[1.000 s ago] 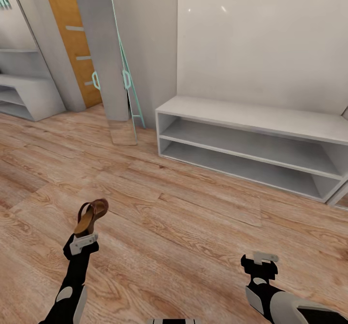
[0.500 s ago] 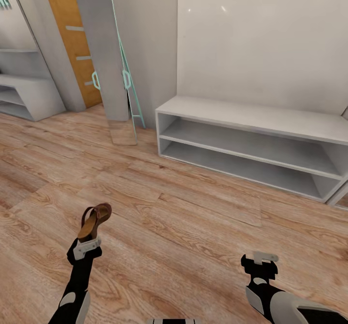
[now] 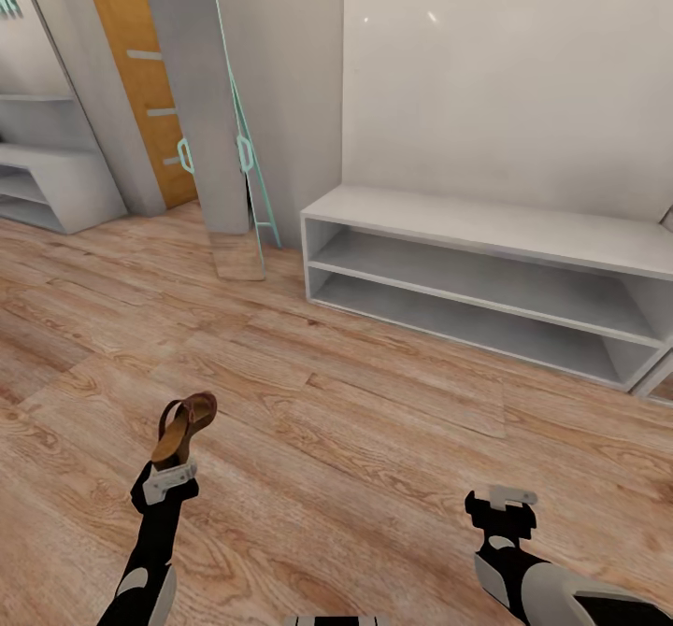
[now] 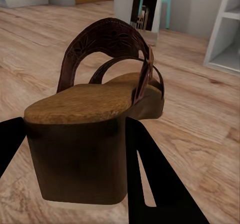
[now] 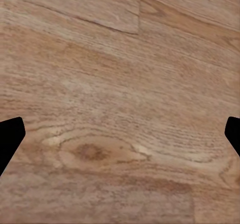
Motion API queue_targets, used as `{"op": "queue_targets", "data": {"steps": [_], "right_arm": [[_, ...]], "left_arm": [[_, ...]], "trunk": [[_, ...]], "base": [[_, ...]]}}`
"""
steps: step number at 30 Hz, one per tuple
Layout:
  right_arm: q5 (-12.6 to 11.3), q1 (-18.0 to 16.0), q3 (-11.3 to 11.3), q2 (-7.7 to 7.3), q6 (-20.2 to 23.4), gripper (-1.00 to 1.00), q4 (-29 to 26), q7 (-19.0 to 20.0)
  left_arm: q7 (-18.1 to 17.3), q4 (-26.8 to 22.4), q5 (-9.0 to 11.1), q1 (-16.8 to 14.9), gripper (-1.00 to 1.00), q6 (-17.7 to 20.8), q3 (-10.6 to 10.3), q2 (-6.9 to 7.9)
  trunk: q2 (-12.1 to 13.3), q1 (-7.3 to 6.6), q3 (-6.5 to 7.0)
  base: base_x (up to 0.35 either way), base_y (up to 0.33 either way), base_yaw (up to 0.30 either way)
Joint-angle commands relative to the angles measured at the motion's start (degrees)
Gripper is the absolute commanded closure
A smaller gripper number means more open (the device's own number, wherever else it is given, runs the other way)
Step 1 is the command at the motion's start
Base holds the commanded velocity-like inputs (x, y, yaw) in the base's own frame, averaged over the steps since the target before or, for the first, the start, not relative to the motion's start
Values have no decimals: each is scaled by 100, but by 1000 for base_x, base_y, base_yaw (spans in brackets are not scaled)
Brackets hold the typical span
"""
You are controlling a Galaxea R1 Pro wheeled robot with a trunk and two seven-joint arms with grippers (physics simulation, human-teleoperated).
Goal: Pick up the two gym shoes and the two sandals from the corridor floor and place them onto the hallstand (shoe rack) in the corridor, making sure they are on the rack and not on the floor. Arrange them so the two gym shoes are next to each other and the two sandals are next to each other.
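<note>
Sandal [image 3: 181,427], brown and likely light with a stiff block heel good for gripping, is clamped by that heel in the left gripper [image 3: 169,470] above the floor [image 3: 374,439], well short of the rack [image 3: 486,280]; right gripper [image 3: 509,505] hangs spread, empty.

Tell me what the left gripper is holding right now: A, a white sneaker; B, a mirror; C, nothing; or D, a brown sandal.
D: the left gripper is shut on a brown sandal, held by its heel above the floor; the left wrist view shows the dark fingers on either side of that heel.
</note>
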Motion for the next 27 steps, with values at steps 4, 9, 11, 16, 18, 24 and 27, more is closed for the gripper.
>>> {"op": "queue_targets", "data": {"steps": [4, 9, 11, 16, 18, 24, 27], "right_arm": [[83, 0, -1, 18, -2, -100, 2, -3], [145, 0, -1, 29, 0, -100, 6, -5], [155, 0, -1, 44, 2, -100, 9, -5], [171, 0, -1, 116, 4, -100, 11, -4], [174, 0, -1, 130, 4, -100, 12, -1], [174, 0, -1, 148, 18, -100, 12, 14], [174, 0, -1, 152, 21, -100, 12, 18]], "left_arm": [[0, 4, 0, 0, 100, -5, 3, -3], [0, 12, 2, 0, 100, -7, -2, -14], [0, 14, 4, 0, 100, -7, -26, -16], [0, 19, 7, 0, 100, -8, -127, -19], [0, 21, 8, 0, 100, -5, -153, -19], [-5, 241, 9, 0, 100, -1, -220, -93], [-7, 378, 9, 0, 100, 0, -295, -171]], "trunk": [[0, 0, 7], [0, 0, 21], [0, 0, 27], [0, 0, 45], [0, 0, 52], [0, 0, 73], [0, 0, 78]], "base": [[0, 0, -118], [0, 0, -208], [0, 0, -241], [0, 0, -255], [0, 0, -262], [0, 0, -262], [0, 0, -168]]}}
